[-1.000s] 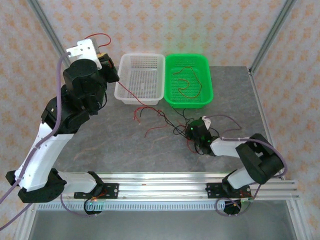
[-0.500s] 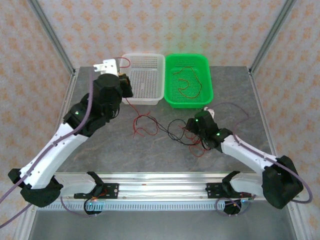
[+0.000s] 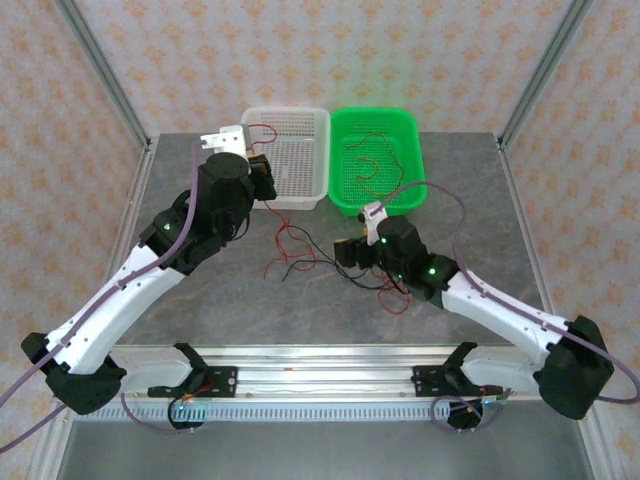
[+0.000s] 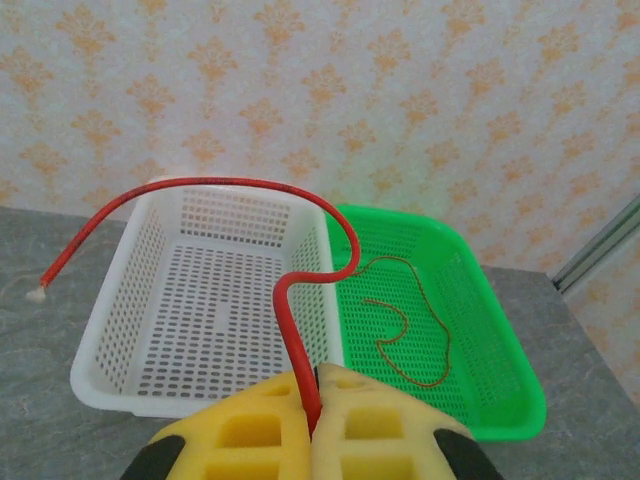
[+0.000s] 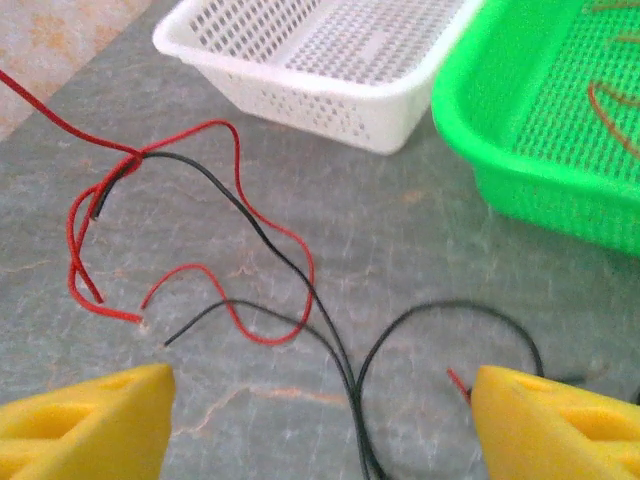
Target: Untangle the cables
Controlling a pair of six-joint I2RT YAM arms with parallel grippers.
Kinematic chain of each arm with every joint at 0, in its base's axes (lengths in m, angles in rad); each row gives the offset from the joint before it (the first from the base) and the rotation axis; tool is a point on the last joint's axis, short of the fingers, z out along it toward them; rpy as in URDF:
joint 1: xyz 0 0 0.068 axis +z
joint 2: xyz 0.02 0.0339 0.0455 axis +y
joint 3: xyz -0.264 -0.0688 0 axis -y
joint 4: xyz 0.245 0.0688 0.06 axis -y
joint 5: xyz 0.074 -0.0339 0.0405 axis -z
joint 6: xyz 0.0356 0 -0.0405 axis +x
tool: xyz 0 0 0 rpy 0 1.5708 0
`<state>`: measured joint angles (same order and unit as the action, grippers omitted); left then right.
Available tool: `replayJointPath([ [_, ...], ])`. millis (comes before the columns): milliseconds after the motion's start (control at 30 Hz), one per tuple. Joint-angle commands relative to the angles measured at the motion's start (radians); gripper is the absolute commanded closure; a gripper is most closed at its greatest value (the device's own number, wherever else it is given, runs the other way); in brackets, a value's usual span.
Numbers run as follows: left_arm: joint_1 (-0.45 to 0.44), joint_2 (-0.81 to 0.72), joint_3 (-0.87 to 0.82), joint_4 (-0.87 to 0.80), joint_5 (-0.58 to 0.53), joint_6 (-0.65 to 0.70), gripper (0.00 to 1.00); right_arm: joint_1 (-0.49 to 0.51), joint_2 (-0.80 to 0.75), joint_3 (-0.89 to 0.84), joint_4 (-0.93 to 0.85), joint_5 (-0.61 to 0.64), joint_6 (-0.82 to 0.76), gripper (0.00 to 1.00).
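The cables are thin red and black wires lying tangled on the grey table point(image 3: 300, 262), with more loops point(image 3: 395, 295) behind my right gripper. My left gripper point(image 3: 262, 175) hovers at the white basket's near left corner. In the left wrist view its yellow pads point(image 4: 250, 440) are shut on a red cable point(image 4: 298, 350), which curls up over the basket to a free end point(image 4: 38, 294). My right gripper point(image 3: 352, 256) stands open well above the tangle. In the right wrist view two black cables point(image 5: 345, 375) run between its wide-apart fingers point(image 5: 90, 420), and a red cable point(image 5: 240, 190) loops beyond.
A white basket point(image 3: 322, 150) and a green basket point(image 3: 420, 160) stand side by side at the back. The green one point(image 4: 500, 380) holds a thin red wire point(image 4: 440, 340). Bare table lies left and right of the tangle.
My left arm has swung down and right to the white basket, carrying the red cable. My right gripper has opened, let go of the tangle, and risen to the left.
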<state>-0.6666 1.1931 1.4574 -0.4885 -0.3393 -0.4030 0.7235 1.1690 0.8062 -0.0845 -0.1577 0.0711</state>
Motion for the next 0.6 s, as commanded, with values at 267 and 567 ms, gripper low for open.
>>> replayJointPath([
  [267,0.009,-0.017,0.091,-0.017,0.169,-0.003,1.0,-0.061,0.332,0.286,0.164,-0.353,0.717,0.22],
  [567,0.009,-0.001,0.132,-0.03,0.201,0.023,1.0,-0.058,0.334,0.145,0.355,-0.485,1.18,0.21],
])
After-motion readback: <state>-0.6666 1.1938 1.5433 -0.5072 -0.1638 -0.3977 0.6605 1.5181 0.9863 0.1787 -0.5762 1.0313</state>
